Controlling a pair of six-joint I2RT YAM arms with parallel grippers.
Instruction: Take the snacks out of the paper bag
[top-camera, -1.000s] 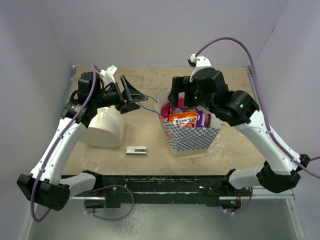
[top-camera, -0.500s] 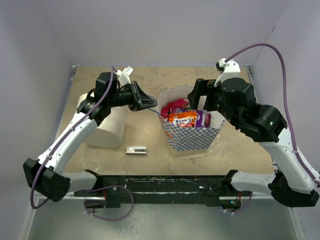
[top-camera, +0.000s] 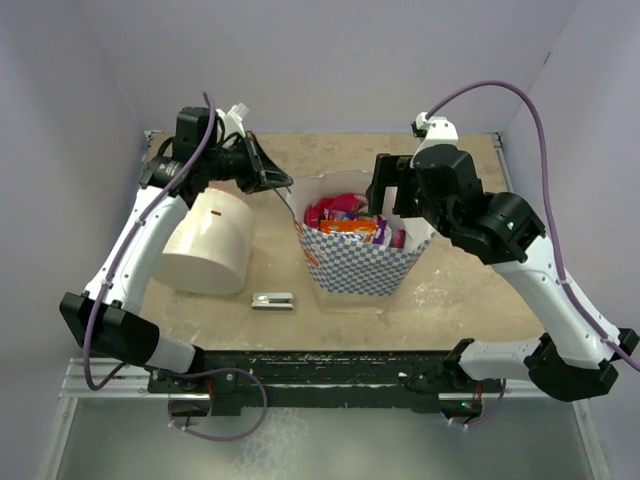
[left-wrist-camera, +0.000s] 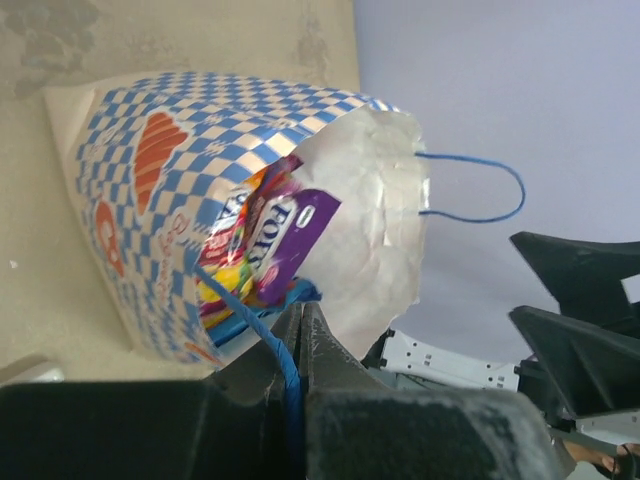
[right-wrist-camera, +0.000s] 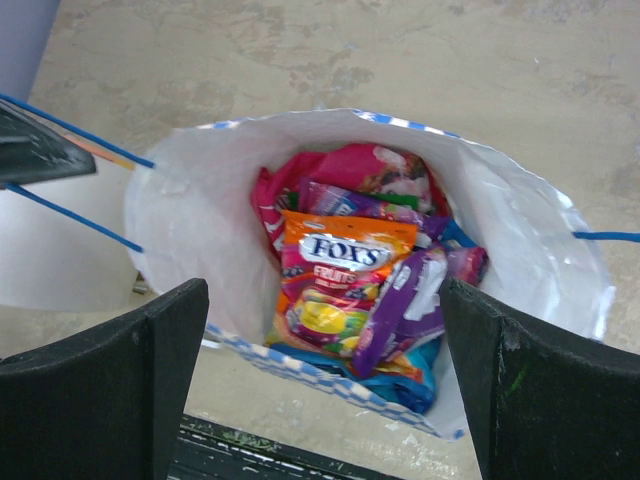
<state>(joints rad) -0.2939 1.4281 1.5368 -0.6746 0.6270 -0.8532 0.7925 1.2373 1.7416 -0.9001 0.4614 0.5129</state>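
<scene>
The white paper bag with a blue-checkered band (top-camera: 350, 262) stands mid-bench (top-camera: 450, 290), with glossy foil snack packets (right-wrist-camera: 345, 260) piled inside it. The left claw (left-wrist-camera: 300, 315), at the bag's ten o'clock, is clenched on its thin blue string handle (left-wrist-camera: 245, 315). The right claw (right-wrist-camera: 322, 290) hangs spread wide just above the bag's mouth, at one o'clock.
</scene>
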